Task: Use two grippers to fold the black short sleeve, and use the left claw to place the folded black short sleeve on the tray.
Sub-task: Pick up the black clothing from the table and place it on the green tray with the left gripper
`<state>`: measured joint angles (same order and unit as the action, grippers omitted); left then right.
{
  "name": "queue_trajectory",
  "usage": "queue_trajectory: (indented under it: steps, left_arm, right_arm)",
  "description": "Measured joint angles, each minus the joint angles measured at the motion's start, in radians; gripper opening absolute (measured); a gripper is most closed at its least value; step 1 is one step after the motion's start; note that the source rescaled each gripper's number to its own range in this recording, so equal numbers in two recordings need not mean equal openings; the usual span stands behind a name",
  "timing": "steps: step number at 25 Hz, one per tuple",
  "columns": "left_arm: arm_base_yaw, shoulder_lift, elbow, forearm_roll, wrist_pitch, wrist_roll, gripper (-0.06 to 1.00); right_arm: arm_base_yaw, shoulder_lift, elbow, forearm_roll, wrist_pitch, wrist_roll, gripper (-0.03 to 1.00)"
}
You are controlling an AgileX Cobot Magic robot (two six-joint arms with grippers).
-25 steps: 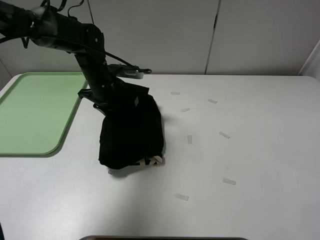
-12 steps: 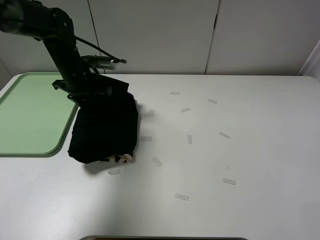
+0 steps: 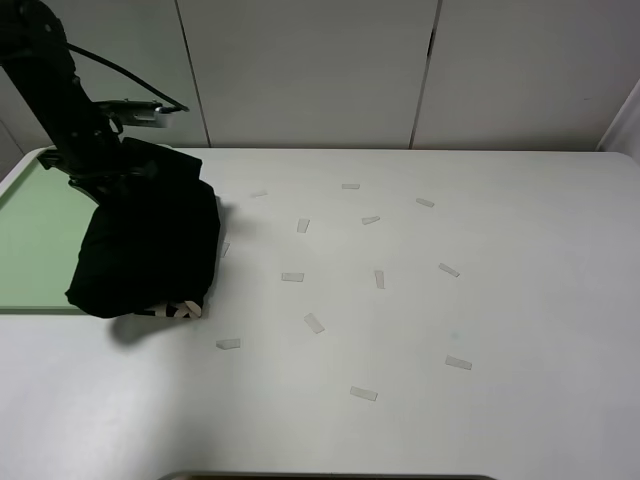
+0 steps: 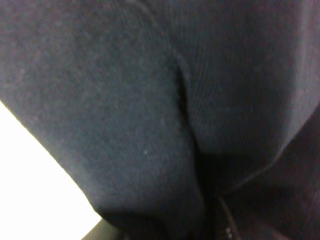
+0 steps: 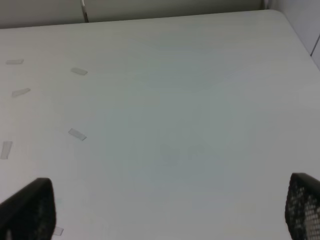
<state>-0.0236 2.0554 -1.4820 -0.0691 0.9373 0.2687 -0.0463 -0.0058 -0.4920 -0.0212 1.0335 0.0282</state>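
Observation:
The black short sleeve (image 3: 150, 245) hangs as a folded bundle from my left gripper (image 3: 112, 176), which is shut on its upper edge. A bit of pale pink lettering (image 3: 182, 310) shows at its lower corner. The bundle hangs over the right rim of the pale green tray (image 3: 35, 235) at the table's left. Dark cloth (image 4: 150, 100) fills the left wrist view and hides the fingers. My right gripper (image 5: 165, 212) is out of the exterior high view. In its wrist view the two black fingertips (image 5: 27, 210) stand wide apart over bare table, holding nothing.
Several small strips of pale tape (image 3: 292, 276) lie scattered over the white table (image 3: 500, 300) from the middle to the right. A wall of pale panels runs behind the table's far edge.
My left arm has carried the hanging shirt leftward, from near the table's middle to over the tray's right edge. Tape strips that it covered now show. The right gripper's view gives no earlier frame.

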Motion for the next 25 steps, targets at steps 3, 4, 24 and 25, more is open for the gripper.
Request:
queue_trajectory:
  steps: [3, 4, 24, 25]
  left_arm:
    - [0.050, 0.000, 0.000, 0.000, 0.004, 0.040, 0.25]
    - [0.068, 0.000, 0.000, 0.000, 0.005, 0.055, 0.25]
    - [0.313, 0.000, 0.000, 0.000, -0.202, 0.260, 0.25]
    - [0.322, 0.000, 0.000, 0.000, -0.204, 0.268, 0.25]
  right_arm:
    - [0.000, 0.000, 0.000, 0.000, 0.000, 0.000, 1.00]
    - [0.000, 0.000, 0.000, 0.000, 0.000, 0.000, 1.00]
    - [0.000, 0.000, 0.000, 0.000, 0.000, 0.000, 1.00]
    - [0.000, 0.000, 0.000, 0.000, 0.000, 0.000, 1.00]
